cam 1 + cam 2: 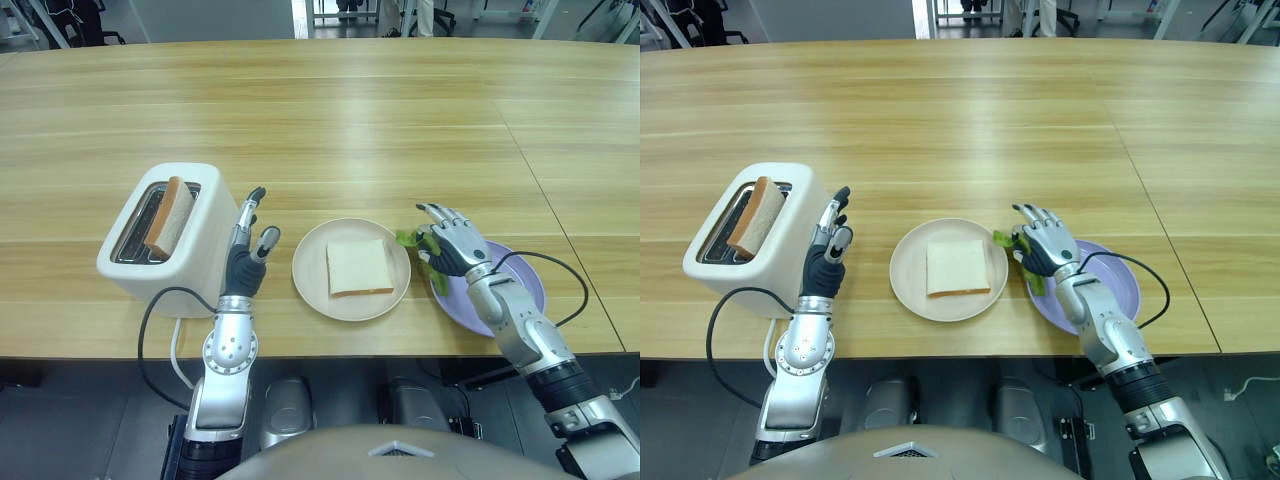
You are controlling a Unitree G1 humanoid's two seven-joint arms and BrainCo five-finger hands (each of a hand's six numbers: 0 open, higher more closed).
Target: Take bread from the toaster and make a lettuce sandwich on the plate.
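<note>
Our right hand curls around a crinkled green lettuce leaf at the left rim of the glossy purple plate; our left hand stands empty, fingers straight, beside the smooth cream toaster; a crusted slice leans in its slot; a square white bread slice lies flat on the round cream plate.

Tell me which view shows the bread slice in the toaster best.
The right eye view, narrowly: the bread slice stands tilted in the toaster and turns more of its broad face to the camera. The left eye view shows the same slice more edge-on, with its crust.
</note>
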